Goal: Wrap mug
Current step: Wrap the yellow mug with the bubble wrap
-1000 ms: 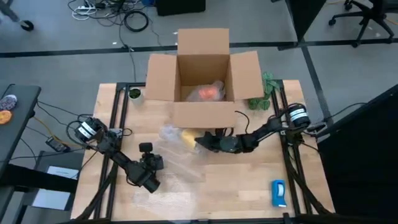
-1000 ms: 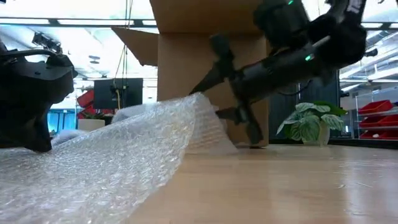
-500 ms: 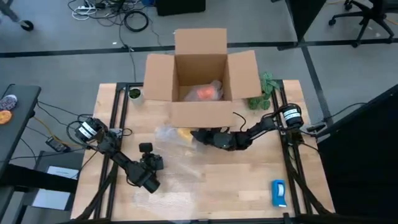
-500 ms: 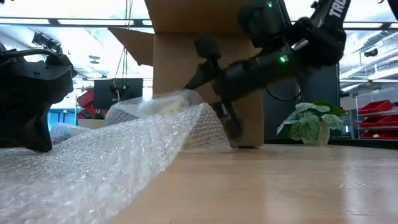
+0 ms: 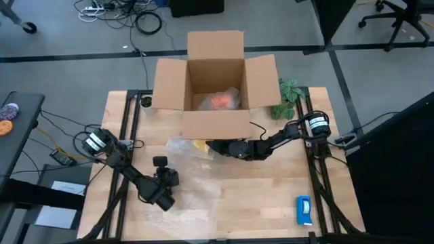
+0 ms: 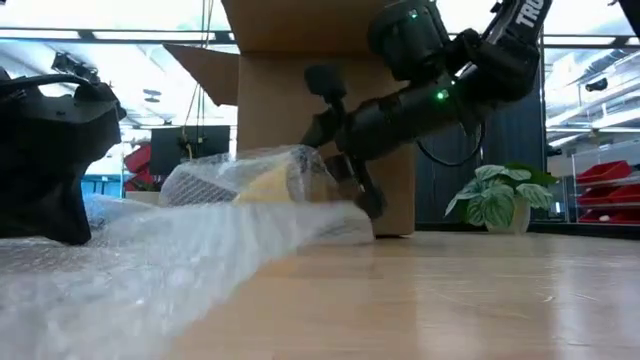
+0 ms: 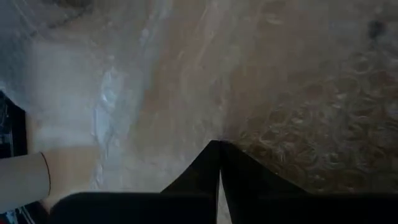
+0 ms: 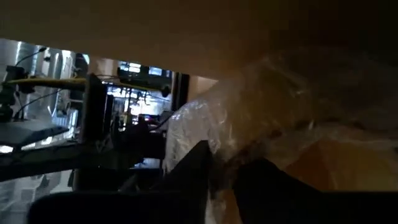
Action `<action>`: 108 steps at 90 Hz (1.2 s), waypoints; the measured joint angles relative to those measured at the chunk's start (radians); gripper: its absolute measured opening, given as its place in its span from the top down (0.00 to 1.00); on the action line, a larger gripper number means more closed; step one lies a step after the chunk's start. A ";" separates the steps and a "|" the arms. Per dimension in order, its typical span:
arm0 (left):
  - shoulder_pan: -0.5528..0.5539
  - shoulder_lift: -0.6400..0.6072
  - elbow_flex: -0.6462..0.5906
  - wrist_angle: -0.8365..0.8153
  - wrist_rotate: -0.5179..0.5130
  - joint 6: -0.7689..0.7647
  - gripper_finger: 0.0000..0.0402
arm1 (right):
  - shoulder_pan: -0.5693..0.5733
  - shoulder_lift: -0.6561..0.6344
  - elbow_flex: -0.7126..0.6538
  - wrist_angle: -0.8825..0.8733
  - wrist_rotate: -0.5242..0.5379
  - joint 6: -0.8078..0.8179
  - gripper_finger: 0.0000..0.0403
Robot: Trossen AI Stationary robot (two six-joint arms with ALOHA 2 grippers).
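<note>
The wooden table (image 5: 271, 196) carries an open cardboard box (image 5: 210, 122) at its far edge, just behind the right claw (image 5: 215, 147). A bubble-wrap sheet (image 5: 193, 186) spreads from that claw toward the left claw (image 5: 166, 177), which rests on it. A blue-and-white object (image 5: 303, 210) lies well apart, near the front right corner. A small plant (image 5: 285, 108) stands beside the box.

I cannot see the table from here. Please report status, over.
Left gripper shut, pressing bubble wrap. Right gripper at wrapped yellow object beside box. Mug is that yellow object.
</note>
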 joint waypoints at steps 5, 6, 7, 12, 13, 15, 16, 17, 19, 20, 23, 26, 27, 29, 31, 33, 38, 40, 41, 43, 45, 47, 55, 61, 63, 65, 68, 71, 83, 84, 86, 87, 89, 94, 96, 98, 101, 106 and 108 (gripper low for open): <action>-0.003 0.000 0.000 -0.003 0.001 0.000 1.00 | 0.004 0.001 -0.001 0.027 0.000 -0.065 0.98; -0.004 0.000 0.000 -0.004 0.001 0.001 1.00 | 0.006 0.001 -0.001 0.034 0.001 -0.080 0.98; -0.006 0.000 0.000 -0.005 0.001 0.003 1.00 | 0.007 0.001 -0.001 0.039 0.003 -0.100 0.98; -0.014 0.000 0.001 -0.012 0.006 0.015 1.00 | 0.012 0.002 -0.002 0.061 0.005 -0.191 0.97; -0.017 0.000 0.001 -0.014 0.007 0.019 1.00 | 0.013 0.002 -0.002 0.064 0.005 -0.209 0.97; -0.022 -0.002 0.001 -0.019 0.011 0.024 1.00 | 0.015 0.002 -0.003 0.068 0.005 -0.245 0.98; -0.024 -0.003 0.001 -0.023 0.012 0.025 1.00 | 0.016 0.002 -0.003 0.070 0.004 -0.263 0.98; -0.026 -0.004 0.001 -0.026 0.015 0.026 1.00 | 0.018 0.002 -0.003 0.071 0.003 -0.285 0.98; -0.031 -0.005 0.001 -0.032 0.022 0.026 1.00 | 0.021 0.001 -0.003 0.072 0.001 -0.323 0.98; -0.033 -0.006 0.001 -0.034 0.026 0.027 1.00 | 0.023 0.000 -0.003 0.072 0.000 -0.346 0.98; -0.038 -0.011 0.001 -0.037 0.034 0.029 1.00 | 0.029 0.000 -0.004 0.074 -0.001 -0.415 0.99; -0.043 -0.016 0.000 -0.036 0.041 0.030 1.00 | 0.034 0.000 -0.004 0.077 -0.001 -0.485 0.99; -0.044 -0.018 0.000 -0.035 0.042 0.031 1.00 | 0.036 0.000 -0.004 0.080 -0.001 -0.511 0.99; -0.046 -0.020 0.000 -0.030 0.045 0.033 1.00 | 0.040 0.000 -0.004 0.084 0.000 -0.558 0.99; -0.048 -0.022 0.000 -0.026 0.046 0.034 1.00 | 0.045 0.000 -0.004 0.088 0.002 -0.603 0.99; -0.050 -0.024 0.000 -0.020 0.046 0.037 1.00 | 0.049 0.000 -0.004 0.092 0.007 -0.645 0.99; -0.050 -0.026 0.000 -0.002 0.046 0.049 1.00 | 0.057 -0.002 -0.004 0.099 0.018 -0.744 0.99; -0.050 -0.026 0.000 0.004 0.044 0.051 1.00 | 0.060 -0.002 -0.004 0.104 0.026 -0.779 0.99; -0.050 -0.026 0.000 0.008 0.042 0.052 1.00 | 0.062 -0.002 -0.004 0.107 0.030 -0.796 1.00; -0.050 -0.026 0.000 0.016 0.038 0.053 1.00 | 0.065 -0.002 -0.004 0.114 0.037 -0.831 1.00; -0.049 -0.026 0.000 0.025 0.033 0.054 1.00 | 0.068 -0.002 -0.004 0.120 0.044 -0.866 1.00; -0.048 -0.026 0.000 0.034 0.030 0.054 1.00 | 0.071 -0.003 -0.004 0.123 0.049 -0.899 1.00; -0.042 -0.031 0.000 0.064 0.025 0.064 1.00 | 0.083 -0.003 -0.004 0.126 0.066 -1.002 1.00; -0.042 -0.034 0.001 0.086 0.023 0.068 1.00 | 0.092 -0.001 -0.004 0.125 0.079 -1.060 1.00; -0.042 -0.036 0.001 0.092 0.023 0.068 1.00 | 0.095 0.000 -0.003 0.128 0.081 -1.079 1.00; -0.042 -0.038 0.000 0.099 0.023 0.068 1.00 | 0.098 0.001 -0.003 0.129 0.086 -1.098 1.00; -0.042 -0.043 0.000 0.116 0.026 0.068 1.00 | 0.103 0.001 -0.003 0.124 0.091 -1.129 1.00; -0.042 -0.051 0.000 0.138 0.030 0.067 1.00 | 0.109 0.001 -0.003 0.111 0.093 -1.162 1.00; -0.053 -0.093 0.000 0.232 0.066 0.079 1.00 | 0.132 0.004 -0.002 0.041 0.089 -1.275 1.00; -0.054 -0.098 0.000 0.241 0.072 0.081 1.00 | 0.134 0.004 -0.002 0.038 0.090 -1.285 1.00; -0.056 -0.107 0.000 0.258 0.085 0.085 1.00 | 0.138 0.004 -0.002 0.033 0.097 -1.304 1.00; -0.057 -0.113 0.000 0.266 0.089 0.087 1.00 | 0.141 0.004 -0.002 0.030 0.102 -1.313 1.00; -0.058 -0.123 0.000 0.284 0.095 0.094 1.00 | 0.144 0.004 -0.002 0.024 0.112 -1.328 1.00; -0.058 -0.151 0.000 0.325 0.113 0.110 1.00 | 0.152 0.004 -0.002 0.002 0.128 -1.364 1.00; -0.058 -0.163 0.000 0.341 0.115 0.115 1.00 | 0.157 0.004 -0.002 -0.010 0.133 -1.380 1.00; -0.057 -0.175 0.000 0.356 0.114 0.122 1.00 | 0.164 0.004 -0.002 -0.022 0.144 -1.398 1.00; -0.056 -0.196 0.000 0.379 0.114 0.136 1.00 | 0.173 0.004 -0.002 -0.038 0.162 -1.433 1.00; -0.055 -0.236 0.000 0.409 0.110 0.154 1.00 | 0.188 0.004 -0.003 -0.053 0.179 -1.492 1.00; -0.055 -0.254 0.000 0.422 0.109 0.161 1.00 | 0.192 0.004 -0.003 -0.061 0.178 -1.513 1.00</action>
